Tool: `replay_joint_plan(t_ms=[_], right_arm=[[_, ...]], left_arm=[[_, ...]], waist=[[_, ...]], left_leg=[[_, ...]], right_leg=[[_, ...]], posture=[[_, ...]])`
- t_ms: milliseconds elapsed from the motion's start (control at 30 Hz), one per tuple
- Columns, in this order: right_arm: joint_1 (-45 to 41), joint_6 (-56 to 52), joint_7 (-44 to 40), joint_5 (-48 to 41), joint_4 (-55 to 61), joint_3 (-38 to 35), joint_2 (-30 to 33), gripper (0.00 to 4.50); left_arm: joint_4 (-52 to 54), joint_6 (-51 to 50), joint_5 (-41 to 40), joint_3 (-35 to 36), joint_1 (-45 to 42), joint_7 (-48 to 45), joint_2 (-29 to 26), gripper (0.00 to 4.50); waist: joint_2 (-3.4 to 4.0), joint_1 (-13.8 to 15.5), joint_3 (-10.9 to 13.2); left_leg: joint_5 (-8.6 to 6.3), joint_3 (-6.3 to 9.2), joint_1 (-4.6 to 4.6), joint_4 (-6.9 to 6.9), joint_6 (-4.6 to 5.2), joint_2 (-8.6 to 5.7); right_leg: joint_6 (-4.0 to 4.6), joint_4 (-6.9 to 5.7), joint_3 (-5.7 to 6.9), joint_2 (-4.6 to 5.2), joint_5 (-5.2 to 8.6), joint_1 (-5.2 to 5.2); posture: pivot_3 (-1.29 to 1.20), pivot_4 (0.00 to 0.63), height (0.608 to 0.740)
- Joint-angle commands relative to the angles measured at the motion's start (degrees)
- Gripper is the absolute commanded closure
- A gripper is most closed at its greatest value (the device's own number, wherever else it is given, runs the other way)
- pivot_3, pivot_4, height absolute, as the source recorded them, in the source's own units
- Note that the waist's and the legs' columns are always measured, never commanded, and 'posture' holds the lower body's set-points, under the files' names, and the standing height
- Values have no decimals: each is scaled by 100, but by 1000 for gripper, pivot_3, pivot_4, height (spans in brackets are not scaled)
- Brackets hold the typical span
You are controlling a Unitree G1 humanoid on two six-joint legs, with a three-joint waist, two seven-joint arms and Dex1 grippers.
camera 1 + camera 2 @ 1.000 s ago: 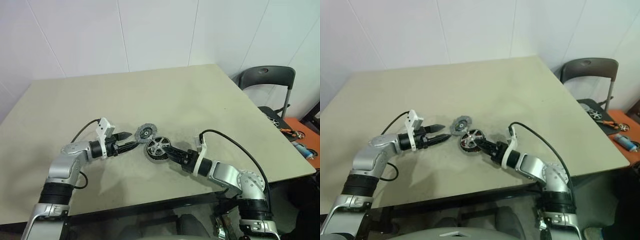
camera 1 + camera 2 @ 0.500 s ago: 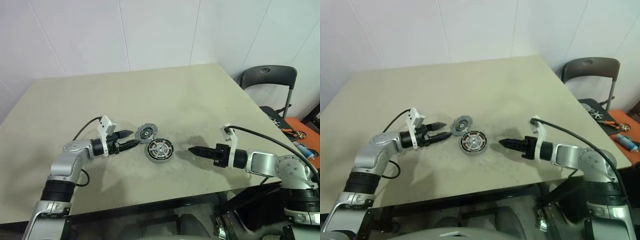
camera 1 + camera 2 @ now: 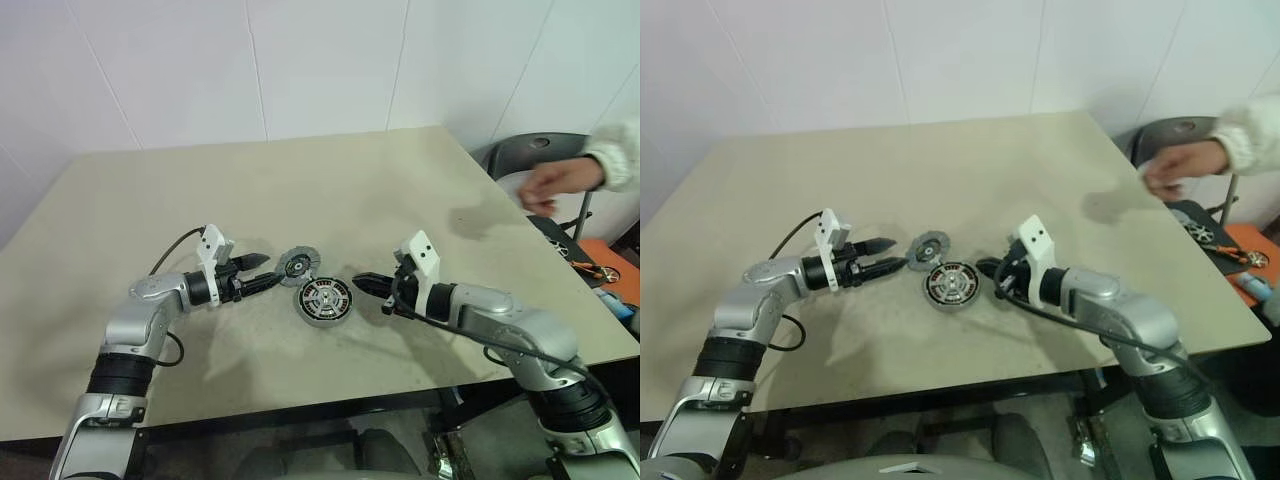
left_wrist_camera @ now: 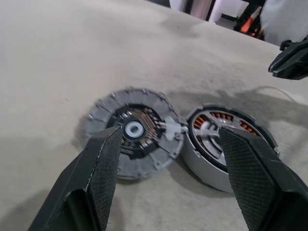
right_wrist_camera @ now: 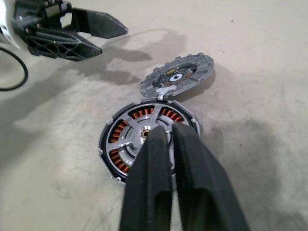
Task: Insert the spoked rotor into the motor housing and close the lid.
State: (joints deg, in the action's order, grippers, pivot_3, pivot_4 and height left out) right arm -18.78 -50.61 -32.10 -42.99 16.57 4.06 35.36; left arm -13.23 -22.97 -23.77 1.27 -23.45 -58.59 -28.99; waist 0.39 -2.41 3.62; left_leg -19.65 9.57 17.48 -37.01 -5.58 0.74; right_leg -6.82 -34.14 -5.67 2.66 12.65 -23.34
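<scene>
You are looking at the beige counter [image 3: 330,190], where the motor housing [image 3: 325,300] is sitting near the front edge with the spoked rotor [image 5: 144,131] lying inside it over the copper windings. The lid [image 3: 296,265] is resting just behind it, its edge leaning on the housing's rim. Your left gripper [image 3: 268,281] is hovering beside the lid with jaws spread. Your right gripper [image 3: 364,283] is pointing at the housing, jaws pressed together. A person's hand [image 3: 557,183] is hanging over the far right corner.

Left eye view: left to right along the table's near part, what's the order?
Left gripper, open → lid → motor housing with spoked rotor seated in it → right gripper, shut and empty → person's hand.
</scene>
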Motion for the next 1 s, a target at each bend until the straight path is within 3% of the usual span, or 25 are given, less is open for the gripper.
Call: replay_joint_plan(t_ms=[33, 167, 400, 1000], right_arm=[[-162, -495, -225, -691, -197, -932, 190, 4238], [150, -688, -404, -819, -306, -1471, 492, 4238], [640, -552, -448, -516, -195, -1426, 550, 4238], [635, -500, -567, -153, -202, -1287, 408, 4238]], left_arm=[[-24, 159, -12, 148, -141, -11, -43, 1096], [52, 87, -125, 262, -65, -54, -134, 1096], [66, 37, -147, 316, 55, -290, -439, 1096], [339, -212, -157, 265, -21, -237, -375, 1096]], waist=[[0, 16, 0], [-1, 11, 0], [0, -15, 1], [-4, -3, 3]], left_leg=[[0, 0, 1, -1, 0, 0], [0, -1, 3, 0, 1, 0], [-5, -7, 2, 1, 8, 0], [-4, -7, 1, -5, 8, 0]], right_leg=[[0, 1, 0, 0, 0, 0], [2, 4, 0, 0, -3, 1], [-15, 2, -3, 0, 8, -2], [-14, 0, -3, 0, 8, 0]], posture=[[0, 0, 740], [0, 0, 740], [0, 0, 740], [0, 0, 740]])
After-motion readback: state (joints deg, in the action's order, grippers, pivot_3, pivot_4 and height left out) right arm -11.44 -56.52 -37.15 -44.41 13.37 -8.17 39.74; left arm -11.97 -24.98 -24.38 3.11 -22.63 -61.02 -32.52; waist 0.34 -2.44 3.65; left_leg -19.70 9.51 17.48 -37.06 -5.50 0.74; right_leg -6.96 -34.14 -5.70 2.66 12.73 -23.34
